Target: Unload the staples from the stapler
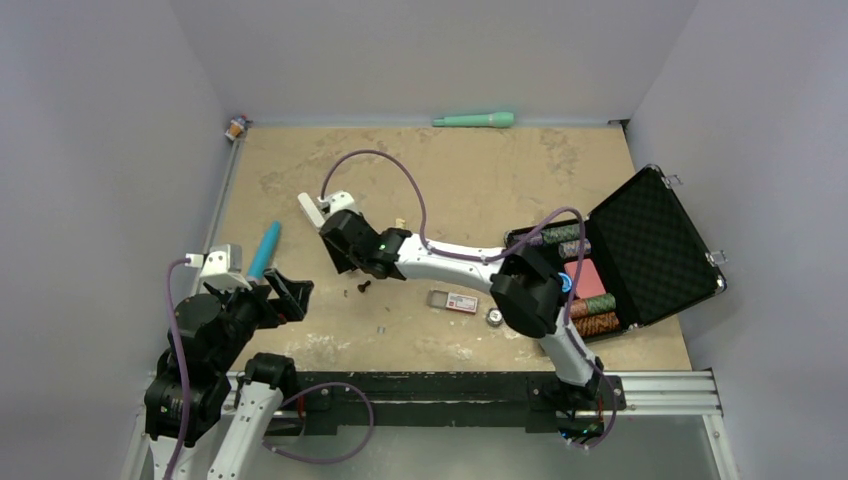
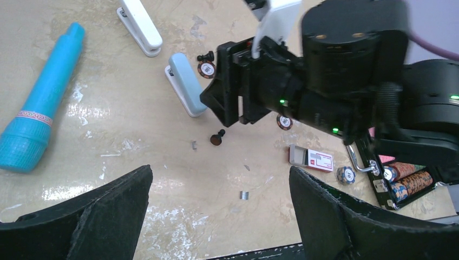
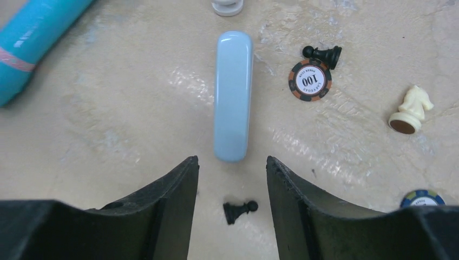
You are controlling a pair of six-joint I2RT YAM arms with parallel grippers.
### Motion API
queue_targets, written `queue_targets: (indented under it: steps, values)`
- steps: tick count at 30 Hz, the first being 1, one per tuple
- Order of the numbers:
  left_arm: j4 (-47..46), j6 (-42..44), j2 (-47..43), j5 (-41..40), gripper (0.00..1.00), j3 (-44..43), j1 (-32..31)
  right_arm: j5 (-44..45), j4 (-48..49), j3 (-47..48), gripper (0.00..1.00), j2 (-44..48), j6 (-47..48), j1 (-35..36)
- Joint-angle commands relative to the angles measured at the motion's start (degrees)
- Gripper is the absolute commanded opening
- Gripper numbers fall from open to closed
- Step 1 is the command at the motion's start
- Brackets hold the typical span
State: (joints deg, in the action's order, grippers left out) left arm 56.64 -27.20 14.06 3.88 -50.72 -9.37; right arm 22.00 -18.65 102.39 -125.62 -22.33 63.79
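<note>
A light blue stapler [image 3: 233, 103] lies shut and flat on the table, its near end just ahead of my right gripper [image 3: 231, 165]. That gripper is open and holds nothing. In the left wrist view the same blue stapler [image 2: 185, 84] lies beside the right gripper [image 2: 222, 97]. A white stapler [image 1: 312, 208] lies further back. The staples [image 2: 244, 195], a tiny grey strip, lie loose on the table between the wide-open fingers of my left gripper [image 2: 220, 172], well below them. The left gripper [image 1: 290, 297] hovers at the near left.
A black pawn [image 3: 240, 210] lies on the table under the right gripper's gap. Poker chip [image 3: 310, 79], another black pawn [image 3: 323, 54] and white knight [image 3: 411, 111] sit to the right. Teal cylinder [image 1: 265, 250] lies left. Staple box [image 1: 460, 302] and open chip case [image 1: 640, 250] are right.
</note>
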Motion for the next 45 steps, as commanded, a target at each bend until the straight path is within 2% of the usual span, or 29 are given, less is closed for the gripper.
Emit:
queue_targets:
  steps: [1,5,15,27,45]
  values:
    - [-2.11,1.2,1.04,0.32,1.0,0.36,0.65,-3.41,3.36,-4.27,0.51,7.97,-2.84,1.42]
    - [-2.06,1.19,1.15,0.27,1.0,0.45,0.66,-5.53,3.43,-6.15,0.44,8.45,-4.6,2.51]
    - [-2.14,1.1,1.16,0.32,0.99,0.53,0.64,-7.47,4.51,-6.69,0.36,5.61,-8.24,3.81]
    - [-2.22,1.19,1.23,0.51,0.99,0.52,0.66,-5.86,2.59,-6.5,0.35,1.94,-11.39,4.63]
    - [-2.3,1.19,1.41,0.77,0.98,0.62,0.66,-3.46,0.03,-3.2,0.35,-2.66,-11.25,5.0]
